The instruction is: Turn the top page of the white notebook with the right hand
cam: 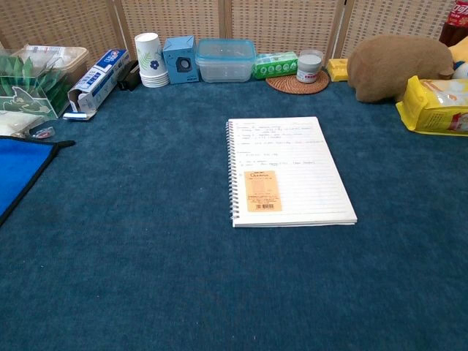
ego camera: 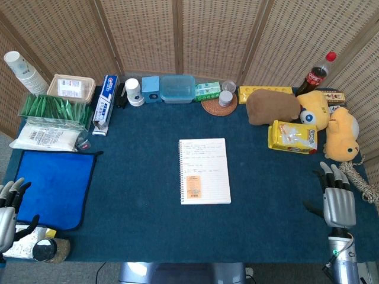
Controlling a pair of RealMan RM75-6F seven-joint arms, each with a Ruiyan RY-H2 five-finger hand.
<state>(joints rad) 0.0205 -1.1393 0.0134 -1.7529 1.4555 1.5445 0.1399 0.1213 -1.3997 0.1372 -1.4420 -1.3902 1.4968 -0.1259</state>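
The white spiral notebook (ego camera: pixel 204 171) (cam: pixel 289 171) lies flat in the middle of the blue table, spiral along its left side. Its top page carries handwriting and an orange sticker. My right hand (ego camera: pixel 336 197) is held above the table's right edge, fingers extended and apart, holding nothing, well to the right of the notebook. At the bottom left corner my left hand (ego camera: pixel 10 206) is held above the table with fingers spread and empty. Neither hand shows in the chest view.
A blue cloth (ego camera: pixel 54 184) lies at the left. Along the back stand paper cups (ego camera: pixel 134 92), a toothpaste box (ego camera: pixel 105 102), a clear container (ego camera: pixel 177 89) and a coaster with a jar (ego camera: pixel 220 103). Plush toys (ego camera: pixel 273 106), a yellow packet (ego camera: pixel 293 136) and a cola bottle (ego camera: pixel 315 74) crowd the right.
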